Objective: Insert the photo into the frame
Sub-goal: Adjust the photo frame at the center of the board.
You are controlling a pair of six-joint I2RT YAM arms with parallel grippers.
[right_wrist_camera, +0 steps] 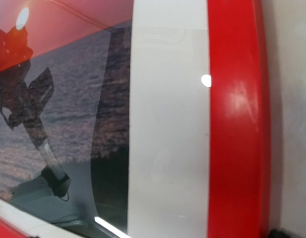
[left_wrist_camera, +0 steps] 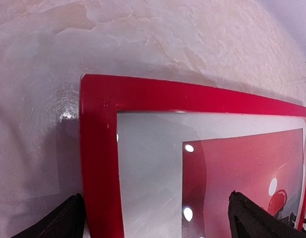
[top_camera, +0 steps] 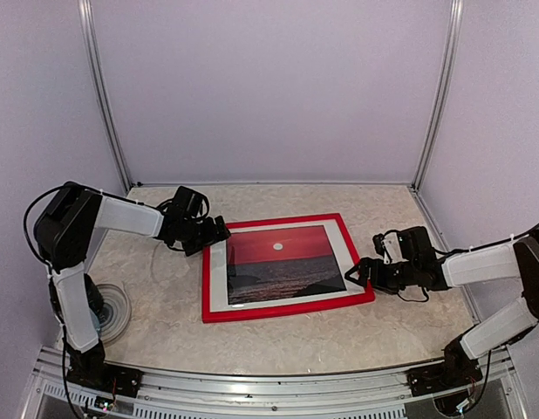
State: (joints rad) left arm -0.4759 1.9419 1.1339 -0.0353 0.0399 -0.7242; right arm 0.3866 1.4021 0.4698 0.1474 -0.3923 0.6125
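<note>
- Pale walls (top_camera: 269, 87) close in a marbled table (top_camera: 165, 297), and we read across it from the left.
- Our left arm rears up at the table's left edge. Its forearm reaches toward the middle and its wrist dips at the far-left corner of the frame (top_camera: 287, 310).
- The left gripper (top_camera: 213, 234) stands wide apart and holds nothing. In its wrist view one jaw is off the outer edge, over bare table, and the other is over the glazed inside, so the red corner lies between them, just ahead.
- The frame lies flat at mid-table, red face up. Its long axis runs left to right, turned slightly so the right end sits a little farther from the bases.
- The photo (top_camera: 283, 262) shows inside the frame, sunset up, with a white border on all four sides. We judge it to be in place, though we cannot tell whether it is fully seated.
- Our right arm comes in low from the right edge, forearm pointing left.
- The right gripper (top_camera: 361, 272) is at the frame's right short rail, close to the near corner, spread wide and empty. Its wrist view has that rail close beneath.
- Each arm is nearest its own end, and the frame lies inward of both, so we judge any next move starts from the ends.
</note>
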